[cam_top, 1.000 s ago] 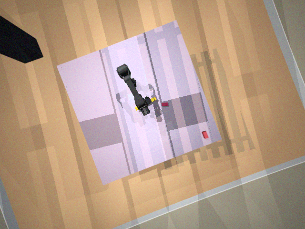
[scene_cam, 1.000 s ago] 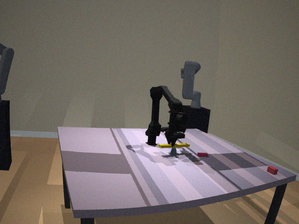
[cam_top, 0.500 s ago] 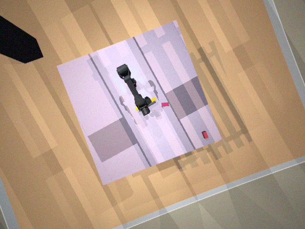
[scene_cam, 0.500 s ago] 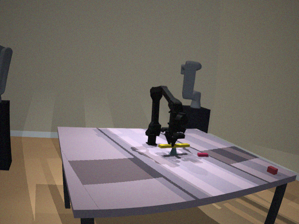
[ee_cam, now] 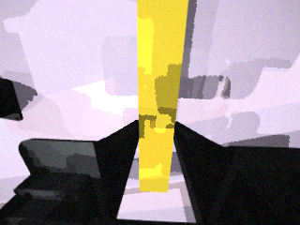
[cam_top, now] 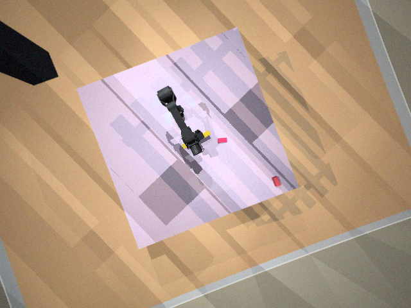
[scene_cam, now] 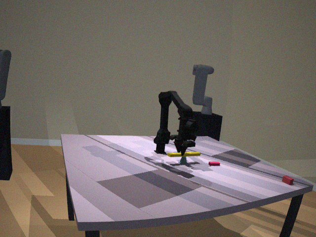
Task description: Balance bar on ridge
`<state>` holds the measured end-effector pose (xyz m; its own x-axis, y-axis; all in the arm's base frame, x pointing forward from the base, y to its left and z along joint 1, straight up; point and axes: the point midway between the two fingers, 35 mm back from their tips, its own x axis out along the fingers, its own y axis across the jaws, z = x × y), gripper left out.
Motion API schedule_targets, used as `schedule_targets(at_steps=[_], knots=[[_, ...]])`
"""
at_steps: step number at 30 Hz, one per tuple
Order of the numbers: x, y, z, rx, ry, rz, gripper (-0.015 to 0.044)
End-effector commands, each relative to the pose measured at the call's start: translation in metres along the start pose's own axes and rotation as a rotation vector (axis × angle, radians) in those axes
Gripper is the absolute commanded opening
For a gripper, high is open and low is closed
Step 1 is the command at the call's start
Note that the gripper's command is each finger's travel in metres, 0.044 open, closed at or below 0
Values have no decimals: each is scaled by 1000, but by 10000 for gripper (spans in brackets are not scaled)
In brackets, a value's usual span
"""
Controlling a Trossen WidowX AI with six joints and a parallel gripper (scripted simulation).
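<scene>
The yellow bar [cam_top: 207, 133] [scene_cam: 193, 153] [ee_cam: 161, 47] is held level above the table, both ends clear of it. My gripper [scene_cam: 182, 153] [ee_cam: 156, 125] is shut on the bar, with one finger on each long side. In the top view the arm covers the bar's middle. The teal ridge [scene_cam: 183, 160] stands on the table directly below the gripped part in the exterior view. The bar's underside is at or just over the ridge top; I cannot tell if they touch. The ridge is hidden in the wrist view.
A pink-red block [cam_top: 222, 140] [scene_cam: 214, 163] lies on the table [cam_top: 109, 139] [scene_cam: 114, 204] a little beyond one end of the bar. A red block [cam_top: 276, 181] [scene_cam: 288, 180] lies near the table's front right corner. Patchy shadows cross the table top.
</scene>
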<state>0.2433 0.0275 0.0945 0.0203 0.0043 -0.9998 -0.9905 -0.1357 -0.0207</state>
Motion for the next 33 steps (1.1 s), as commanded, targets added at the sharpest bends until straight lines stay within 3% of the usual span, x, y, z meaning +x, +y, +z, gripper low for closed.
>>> schedule_targets(at_steps=[1, 33], knots=[[1, 0, 0, -4, 2, -1, 0], [3, 0, 0, -4, 2, -1, 0]])
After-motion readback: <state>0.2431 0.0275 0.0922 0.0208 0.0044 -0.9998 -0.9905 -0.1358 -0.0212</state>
